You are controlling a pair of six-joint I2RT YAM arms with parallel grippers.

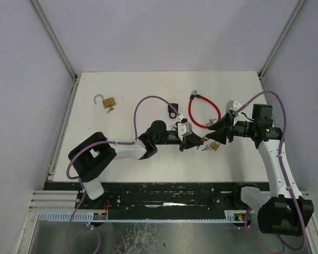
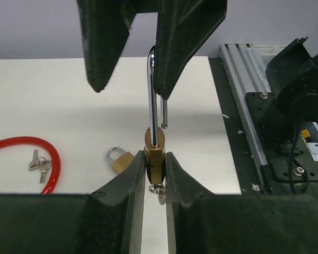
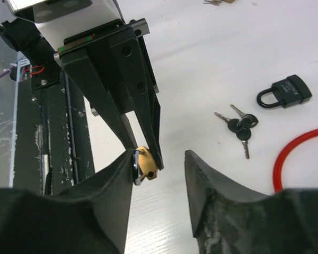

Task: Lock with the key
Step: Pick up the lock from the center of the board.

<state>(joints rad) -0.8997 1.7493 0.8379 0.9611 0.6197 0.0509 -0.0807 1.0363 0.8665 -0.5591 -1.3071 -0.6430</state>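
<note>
Padlock (image 2: 155,148) of brass, with a long shackle, is in the air over the table (image 1: 127,84), on the near side of the red cable (image 1: 204,114). My left gripper (image 2: 155,164) is clamped on the brass body from both sides. The shackle stands up from the body and it is open: its short leg ends free above the body. A key (image 2: 160,193) shows under the body, between the left fingers.

My right gripper (image 3: 160,174) is at the shackle with its fingers apart. In the left wrist view the shackle runs along the inner face of one of its fingers (image 2: 185,47), but I cannot tell if they touch; the other finger is clear of it.

On the table, a small brass padlock (image 2: 119,159) with shut shackle lies also on the near side of the red cable. A black padlock (image 3: 285,92) lies just left of the red cable, and keys with black heads (image 3: 239,127) are just on the near side of that padlock. Well to the left of the red cable lies one more brass padlock (image 1: 107,101), shackle open, with small keys (image 1: 109,109) just beside it.
</note>
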